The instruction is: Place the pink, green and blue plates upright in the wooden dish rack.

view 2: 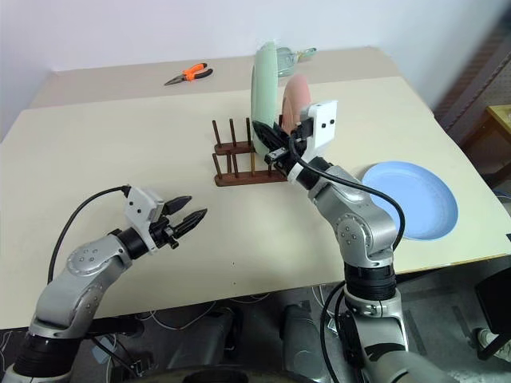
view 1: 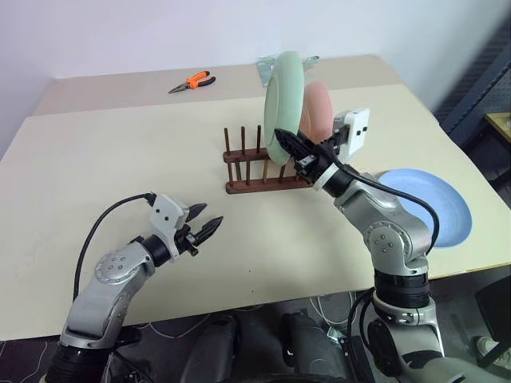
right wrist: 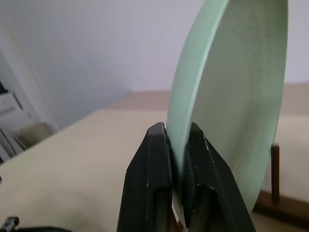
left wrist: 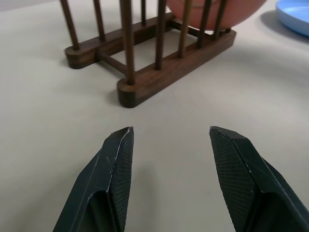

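Observation:
The green plate [view 1: 283, 104] stands upright over the wooden dish rack [view 1: 247, 185], its lower edge down among the pegs. My right gripper [view 1: 292, 148] is shut on its rim; the right wrist view shows both fingers [right wrist: 155, 159] pressed against the plate [right wrist: 231, 87]. Just behind it, the pink plate [view 1: 318, 112] stands upright in the rack. The blue plate [view 1: 427, 207] lies flat on the table to the right. My left gripper [view 1: 206, 225] hovers low over the table at the front left, open and holding nothing, pointing toward the rack [left wrist: 159, 72].
Orange-handled pliers [view 1: 194, 80] lie at the far side of the table. A clear object [view 2: 303, 54] sits behind the plates. The blue plate lies close to the table's right front edge [view 1: 479, 267]. Several pegs on the rack's left end are free.

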Controlling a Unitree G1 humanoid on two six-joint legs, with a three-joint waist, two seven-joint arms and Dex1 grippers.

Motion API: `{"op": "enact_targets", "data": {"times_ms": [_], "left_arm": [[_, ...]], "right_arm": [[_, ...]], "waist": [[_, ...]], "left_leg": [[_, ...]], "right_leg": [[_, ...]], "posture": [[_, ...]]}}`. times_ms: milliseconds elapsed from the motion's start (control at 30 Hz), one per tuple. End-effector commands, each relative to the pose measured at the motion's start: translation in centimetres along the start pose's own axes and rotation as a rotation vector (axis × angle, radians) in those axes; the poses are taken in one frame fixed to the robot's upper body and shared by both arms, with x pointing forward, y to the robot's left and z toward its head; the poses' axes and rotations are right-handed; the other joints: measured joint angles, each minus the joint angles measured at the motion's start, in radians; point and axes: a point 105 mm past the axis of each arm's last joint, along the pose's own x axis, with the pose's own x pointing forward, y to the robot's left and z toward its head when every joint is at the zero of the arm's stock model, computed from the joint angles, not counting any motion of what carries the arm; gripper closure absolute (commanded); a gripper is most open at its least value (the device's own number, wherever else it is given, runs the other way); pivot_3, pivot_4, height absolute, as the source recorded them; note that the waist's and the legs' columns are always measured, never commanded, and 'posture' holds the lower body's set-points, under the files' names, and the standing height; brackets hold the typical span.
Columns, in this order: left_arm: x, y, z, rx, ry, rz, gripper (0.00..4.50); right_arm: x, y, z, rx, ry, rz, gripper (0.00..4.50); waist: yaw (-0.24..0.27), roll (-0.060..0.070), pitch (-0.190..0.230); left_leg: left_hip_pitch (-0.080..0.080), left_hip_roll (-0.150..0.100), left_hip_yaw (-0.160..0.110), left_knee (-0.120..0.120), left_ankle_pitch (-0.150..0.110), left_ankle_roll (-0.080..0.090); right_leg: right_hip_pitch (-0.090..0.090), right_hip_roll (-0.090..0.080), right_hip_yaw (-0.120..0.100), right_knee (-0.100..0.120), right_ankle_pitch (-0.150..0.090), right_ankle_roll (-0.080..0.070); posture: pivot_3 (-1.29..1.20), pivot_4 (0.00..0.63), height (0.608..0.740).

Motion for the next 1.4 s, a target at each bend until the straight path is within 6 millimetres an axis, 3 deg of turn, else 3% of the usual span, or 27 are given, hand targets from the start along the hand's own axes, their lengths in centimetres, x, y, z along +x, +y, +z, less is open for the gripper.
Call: {"op": "enact_targets", "data": {"times_ms": [33, 167, 367, 567, 633, 667, 700, 800, 1033, 1167, 1267, 1400], "left_arm": [[0.3, -1.1, 1.2, 0.042, -0.041, -0.043, 1.90], [0.5, -1.7, 1.1, 0.040, -0.041, -0.062, 1.90], [0.7, -2.1, 1.0, 0.039, -0.038, -0.082, 1.90], [1.1, -2.3, 1.0, 0.037, -0.039, -0.104, 1.90], [1.3, -2.4, 1.0, 0.036, -0.037, -0.123, 1.90], [1.5, -2.6, 0.9, 0.038, -0.035, -0.138, 1.90], [1.8, -2.7, 0.9, 0.040, -0.034, -0.153, 1.90], [2.5, -3.2, 0.8, 0.045, -0.035, -0.197, 1.90], [3.8, -4.1, 0.9, 0.060, -0.039, -0.271, 1.90], [4.0, -4.2, 0.8, 0.067, -0.039, -0.277, 1.90], [4.1, -4.3, 0.9, 0.070, -0.040, -0.276, 1.90], [3.7, -4.2, 0.6, 0.072, -0.032, -0.264, 1.90]], "right_arm": [[0.4, 0.2, 0.6, -0.060, 0.003, 0.017, 2.97], [0.6, 0.2, 1.0, -0.181, 0.013, 0.007, 0.96], [-0.2, 0.7, 2.4, -0.464, 0.018, 0.077, 0.96], [-2.8, -0.4, 6.1, -0.714, 0.003, 0.098, 0.96], [-3.9, -1.5, 7.6, -0.780, -0.004, 0.052, 0.96], [-5.0, -3.0, 8.5, -0.745, 0.001, -0.003, 0.96], [-6.2, -4.7, 8.9, -0.724, 0.029, -0.073, 0.69], [-9.7, -8.1, 7.4, -0.701, 0.161, -0.208, 0.02], [-14.6, -10.9, -1.9, -0.645, 0.480, -0.394, 0.02], [-16.7, -12.6, -5.2, -0.594, 0.599, -0.538, 0.02], [-17.7, -13.5, -6.4, -0.586, 0.661, -0.598, 0.84], [-18.2, -14.4, -6.4, -0.595, 0.676, -0.653, 2.86]], "waist": [[0.000, 0.000, 0.000], [0.000, 0.000, 0.000], [0.002, 0.000, 0.000], [0.003, 0.000, 0.000], [0.004, 0.000, 0.000], [0.006, 0.000, 0.000], [0.007, 0.000, 0.000], [0.028, 0.000, 0.000], [0.019, 0.004, -0.001], [0.022, 0.006, -0.002], [0.025, 0.006, -0.002], [0.026, 0.006, -0.002]], "left_leg": [[0.000, 0.000, 0.000, 0.000, 0.000, 0.000], [0.000, 0.000, 0.000, 0.000, 0.000, 0.000], [0.000, 0.000, 0.000, 0.000, 0.000, 0.000], [0.000, 0.000, 0.000, 0.001, 0.000, 0.000], [0.000, 0.000, 0.000, 0.001, 0.000, 0.000], [0.000, 0.000, 0.000, 0.001, 0.000, 0.000], [-0.001, 0.000, 0.000, 0.001, 0.000, 0.000], [-0.001, 0.000, 0.000, 0.002, 0.000, 0.001], [-0.001, 0.001, 0.001, 0.001, -0.001, 0.002], [-0.001, 0.001, 0.002, 0.002, -0.001, 0.002], [-0.001, 0.001, 0.002, 0.002, -0.001, 0.002], [-0.001, 0.001, 0.001, 0.003, -0.001, 0.002]], "right_leg": [[0.000, 0.000, 0.000, 0.000, 0.000, 0.000], [0.000, 0.000, 0.000, 0.000, 0.000, 0.000], [0.000, 0.000, -0.001, 0.000, 0.000, 0.000], [0.001, 0.000, -0.001, -0.001, 0.000, 0.000], [0.001, -0.001, -0.002, -0.002, 0.000, 0.000], [0.002, -0.001, -0.002, -0.002, 0.000, 0.000], [0.002, -0.001, -0.002, -0.003, -0.001, 0.001], [0.004, -0.001, -0.002, -0.005, -0.001, 0.000], [0.005, -0.001, -0.001, -0.010, 0.000, 0.000], [0.004, 0.000, 0.000, -0.009, 0.000, 0.000], [0.005, 0.000, -0.001, -0.009, 0.000, 0.000], [0.006, 0.000, -0.001, -0.010, 0.000, 0.000]], "posture": [[0.00, 0.150, 0.740], [0.00, 0.150, 0.740], [0.00, 0.150, 0.740], [0.00, 0.150, 0.740], [0.00, 0.150, 0.740], [0.00, 0.150, 0.740], [0.00, 0.150, 0.740], [0.00, 0.150, 0.740], [0.00, 0.150, 0.740], [0.00, 0.150, 0.740], [0.00, 0.150, 0.740], [0.00, 0.150, 0.740]]}}
